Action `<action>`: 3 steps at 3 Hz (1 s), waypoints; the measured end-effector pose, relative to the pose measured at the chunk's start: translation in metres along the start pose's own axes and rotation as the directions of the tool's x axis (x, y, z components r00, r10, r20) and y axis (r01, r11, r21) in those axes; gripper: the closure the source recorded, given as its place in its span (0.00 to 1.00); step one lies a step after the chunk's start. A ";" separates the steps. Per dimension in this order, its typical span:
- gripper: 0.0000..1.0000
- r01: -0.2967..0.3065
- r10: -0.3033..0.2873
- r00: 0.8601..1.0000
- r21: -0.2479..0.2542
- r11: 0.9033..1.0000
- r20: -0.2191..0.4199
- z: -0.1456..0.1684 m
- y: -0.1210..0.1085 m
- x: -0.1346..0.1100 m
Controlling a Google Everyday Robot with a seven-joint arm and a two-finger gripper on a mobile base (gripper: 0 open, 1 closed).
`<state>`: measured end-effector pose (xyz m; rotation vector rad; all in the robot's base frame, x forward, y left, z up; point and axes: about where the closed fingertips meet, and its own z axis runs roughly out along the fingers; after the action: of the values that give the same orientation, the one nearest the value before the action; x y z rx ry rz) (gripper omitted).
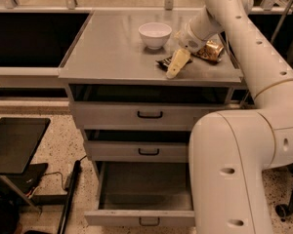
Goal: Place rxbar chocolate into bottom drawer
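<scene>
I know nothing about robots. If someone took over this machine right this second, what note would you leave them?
Gripper: down at the front right of the cabinet top, right against the rxbar chocolate.
Rxbar chocolate: lying flat on the top, partly hidden behind the gripper, not lifted.
Bottom drawer: pulled open, ready to receive the bar.
Done: drawer open, arm brought to the bar.
Left: get a firm hold, lift the bar, carry it down, release it in the bottom drawer.
Watch: the white bowl and gold snack bag sit close by.
</scene>
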<state>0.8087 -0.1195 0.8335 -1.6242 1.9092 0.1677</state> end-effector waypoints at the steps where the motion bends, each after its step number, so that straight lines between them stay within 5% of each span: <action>1: 0.19 0.002 -0.001 1.000 -0.015 1.000 0.006 0.003 0.001 -0.002; 3: 0.66 0.002 -0.002 1.000 -0.015 1.000 0.006 0.003 0.001 -0.002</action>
<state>0.8085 -0.1157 0.8322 -1.6336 1.9065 0.1868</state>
